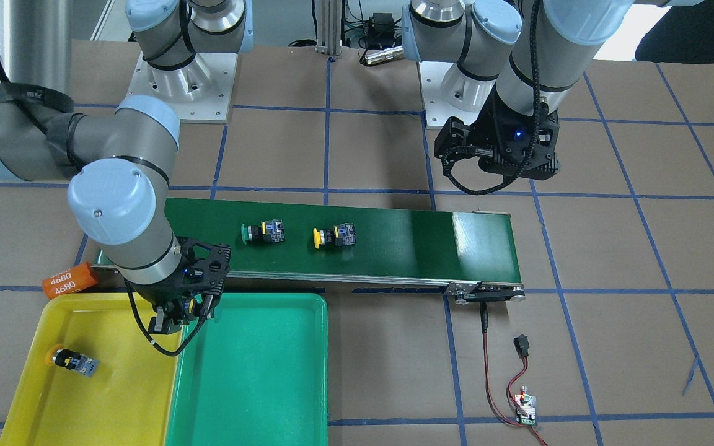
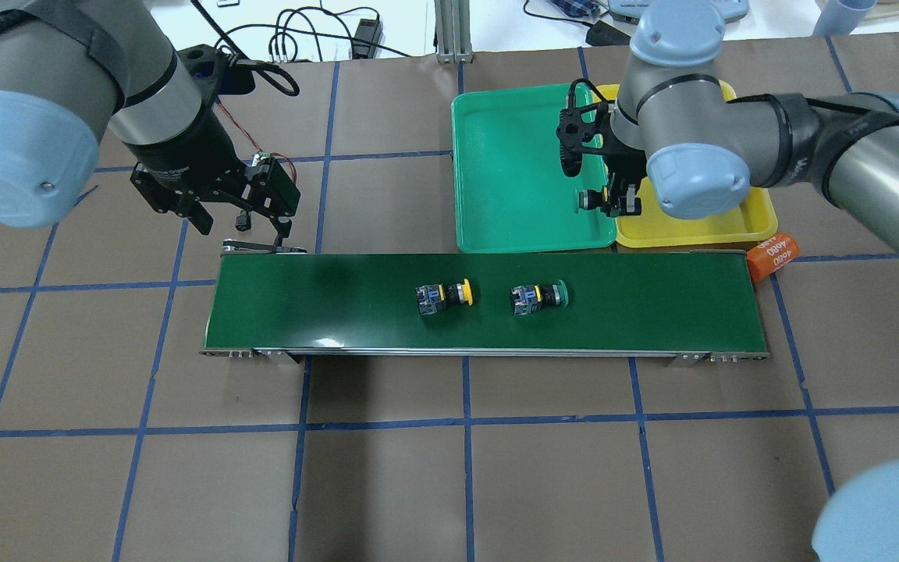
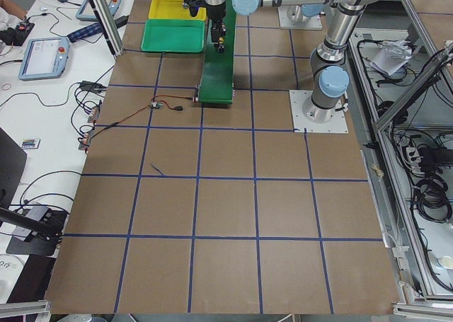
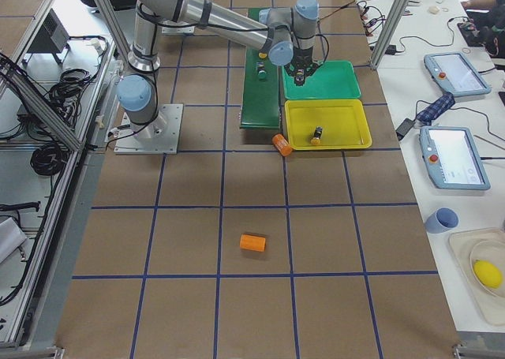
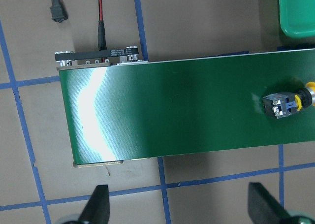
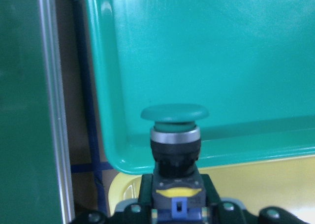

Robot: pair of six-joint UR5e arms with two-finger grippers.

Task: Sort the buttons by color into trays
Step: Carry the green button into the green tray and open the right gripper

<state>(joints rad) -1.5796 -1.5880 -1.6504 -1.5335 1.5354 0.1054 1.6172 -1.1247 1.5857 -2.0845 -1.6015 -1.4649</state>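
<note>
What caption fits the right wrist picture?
Right gripper holds a green-capped button at the green tray's edge.

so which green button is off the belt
The held button, clamped in the right gripper above the green tray's edge. The other green button lies on the belt.

We are seeing a button (image 2: 444,297) lying left of a second button (image 2: 537,297) on the conveyor belt (image 2: 325,304). Beyond it, the inner tray (image 2: 512,156) is sitting just beside the outer tray (image 2: 699,232), which is holding a third button (image 1: 72,360).
</note>
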